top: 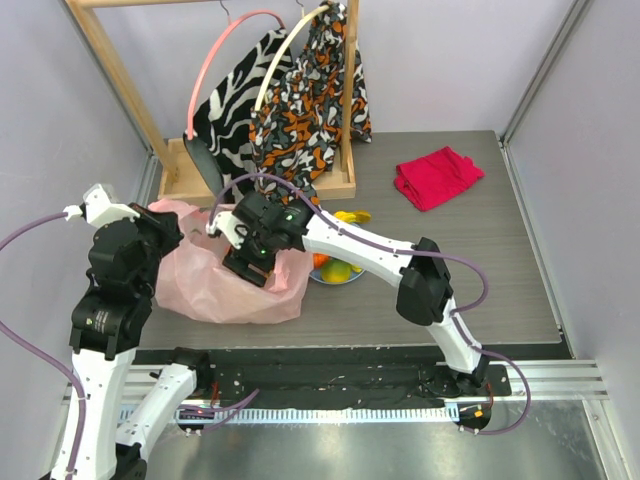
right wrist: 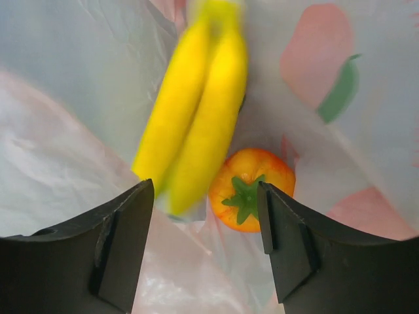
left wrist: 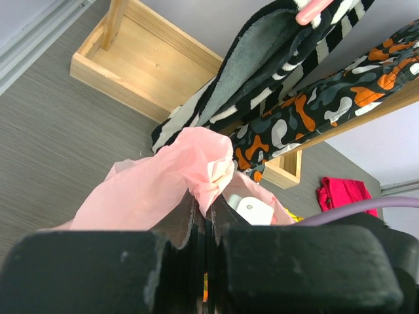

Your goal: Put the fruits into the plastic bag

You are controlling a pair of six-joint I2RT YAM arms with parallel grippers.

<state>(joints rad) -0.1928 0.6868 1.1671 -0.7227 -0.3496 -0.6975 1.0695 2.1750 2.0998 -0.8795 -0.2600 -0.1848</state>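
Yellow bananas lie just beyond the right gripper, in line with the gap between its fingers. They are blurred in the right wrist view, so I cannot tell whether they rest on anything. Beside their lower end sits an orange fruit with a green leafy cap, close to the right-hand finger. Both are inside the plastic bag, whose film fills the view all round. The right gripper's jaws stand wide apart and hold nothing.

From above, the right gripper points down into the bag's mouth. The left gripper is clamped tight on a gathered fold of the bag's rim, its fingers pressed together with pink film bunched above them.

The plastic bag is thin, pale pink and crinkled, with darker pink peach prints and green leaves. It lies slumped on the table between the two arms.

Just right of it, partly under the right arm, a blue plate carries a green-yellow fruit. A red cloth lies well apart, further back.
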